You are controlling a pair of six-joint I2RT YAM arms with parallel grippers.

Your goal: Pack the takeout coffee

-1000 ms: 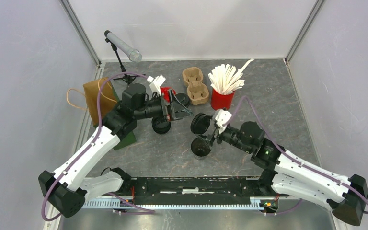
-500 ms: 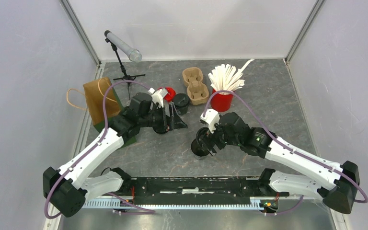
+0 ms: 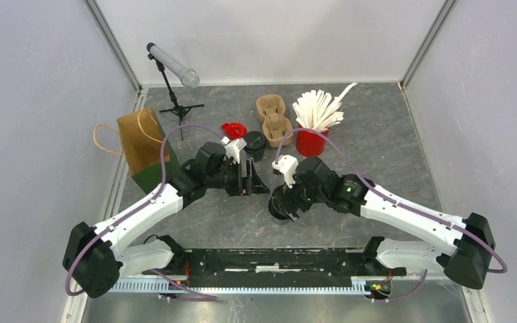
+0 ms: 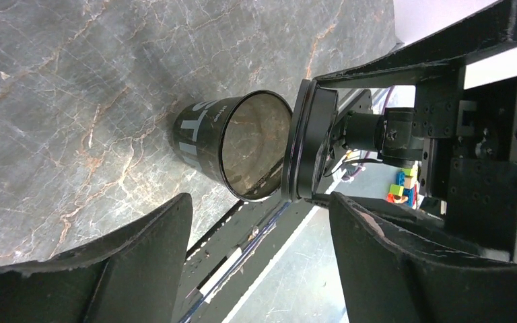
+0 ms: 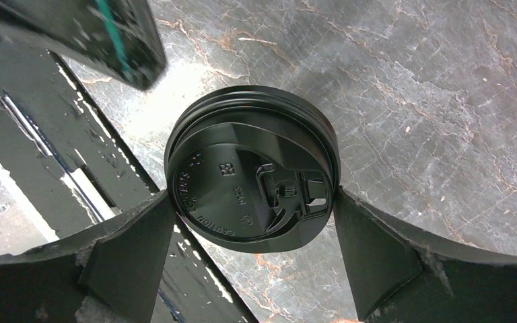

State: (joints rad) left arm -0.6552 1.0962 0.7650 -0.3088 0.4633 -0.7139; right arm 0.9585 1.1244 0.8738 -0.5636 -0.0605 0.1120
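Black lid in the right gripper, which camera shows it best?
The right wrist view. The black lid fills the frame top face on, gripped between the fingers of the right gripper, with sip opening and raised lettering clear. The left wrist view shows it only edge-on at the cup mouth. The top view shows it small, largely covered by the gripper.

A dark, veined stone tabletop [image 3: 390, 134] sits enclosed by plain white walls [image 3: 276, 40] under even light.

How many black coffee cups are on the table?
2: one open cup under the right gripper, which holds a lid; one cup behind the left gripper. Another may hide beneath it.
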